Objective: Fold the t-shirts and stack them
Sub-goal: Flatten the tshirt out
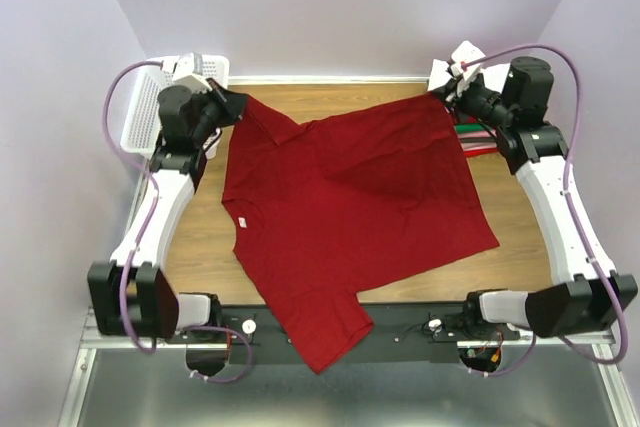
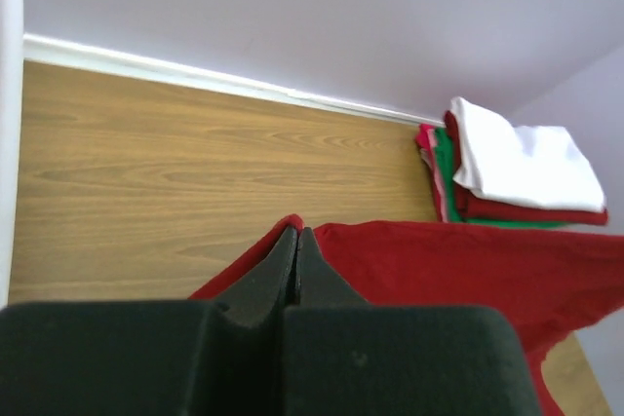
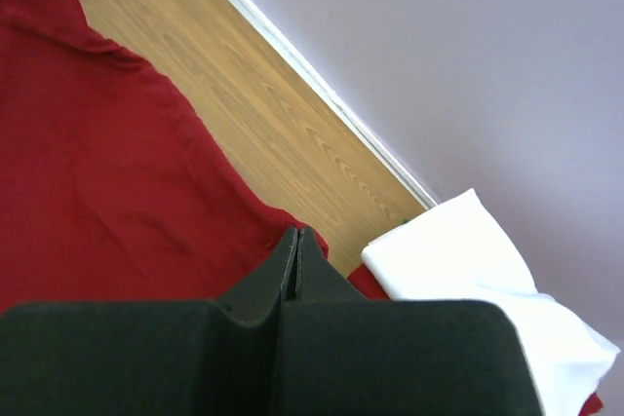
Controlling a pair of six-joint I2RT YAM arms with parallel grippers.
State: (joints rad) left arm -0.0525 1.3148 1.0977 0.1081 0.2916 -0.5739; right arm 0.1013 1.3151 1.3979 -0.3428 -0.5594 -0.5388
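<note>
Dark red t-shirt lay spread across the wooden table, its near sleeve overhanging the edge. Left gripper pinched its far-left corner; right gripper pinched its far-right corner, beside folded shirts.

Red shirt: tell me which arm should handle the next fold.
Neither alone, I judge: the left gripper is shut on one far corner of the red shirt, the right gripper on the other, so both would carry that edge together.
</note>
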